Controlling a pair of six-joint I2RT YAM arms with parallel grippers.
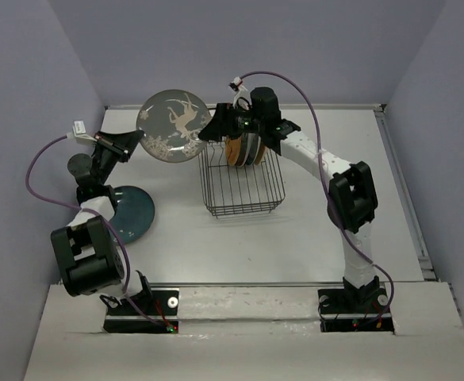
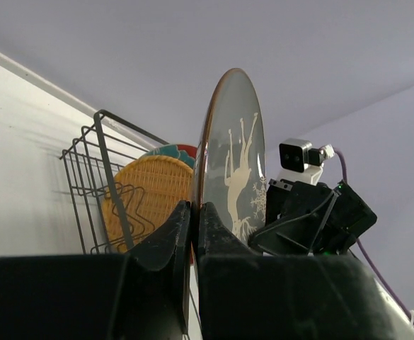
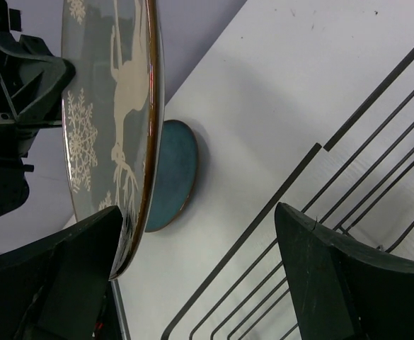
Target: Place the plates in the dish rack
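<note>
My left gripper [image 2: 192, 212] is shut on the rim of the grey plate with a cream deer pattern [image 2: 235, 156], holding it roughly flat in the air left of the dish rack [image 1: 243, 182]. From above, the grey plate [image 1: 172, 125] hangs between my left gripper [image 1: 134, 141] and my right gripper [image 1: 215, 127]. My right gripper [image 3: 203, 248] is open, and the grey plate's [image 3: 107, 106] far rim sits just inside its left finger [image 3: 72, 276]. A dark teal plate [image 1: 132, 213] lies flat on the table. Several plates [image 1: 243, 149] stand in the rack's far end, a tan one [image 2: 150, 198] nearest.
The rack's near half shows bare wire dividers [image 3: 320, 248]. Purple cables loop over both arms. Grey walls close in the table on the left, back and right. The teal plate [image 3: 175, 173] lies below the held plate, by the left arm's base.
</note>
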